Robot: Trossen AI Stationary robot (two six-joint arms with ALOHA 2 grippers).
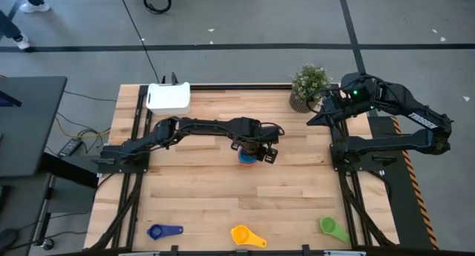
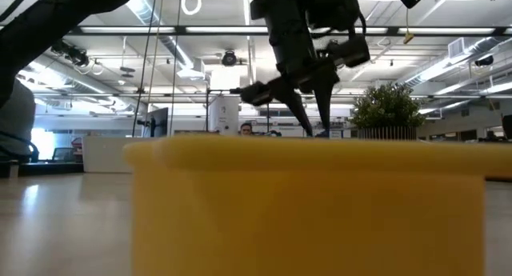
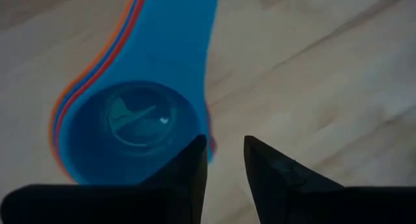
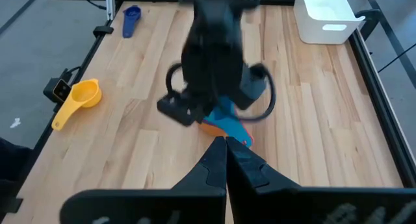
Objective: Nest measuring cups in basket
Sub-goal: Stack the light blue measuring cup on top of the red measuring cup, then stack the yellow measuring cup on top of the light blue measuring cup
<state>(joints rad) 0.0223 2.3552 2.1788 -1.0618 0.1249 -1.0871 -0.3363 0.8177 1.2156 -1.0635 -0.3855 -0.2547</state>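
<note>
A nested stack of measuring cups (image 1: 246, 157) rests on the table's middle: blue on top (image 3: 136, 120), red and orange rims below it, the handles (image 3: 179, 36) lined up. My left gripper (image 1: 257, 150) (image 3: 226, 152) hovers right above the stack, pointing down, open by a narrow gap astride the cup's side wall. Dark blue (image 1: 164, 231), yellow (image 1: 247, 236) and green (image 1: 332, 227) cups lie along the near edge. The white basket (image 1: 168, 97) sits at the far left. My right gripper (image 4: 225, 152) is shut, parked near the plant at the far right. My left gripper comes at the stack from above, pointing down. One finger (image 3: 192, 165) stands over the inside of the top blue cup and the other outside its wall (image 3: 207, 123), on the side away from the handle. Whether either finger touches the wall I cannot tell.
A potted plant (image 1: 309, 85) stands at the far right corner beside the right arm. In the low view the yellow cup (image 2: 312, 204) fills the foreground and hides the stack. Bare wood lies between the stack and the basket.
</note>
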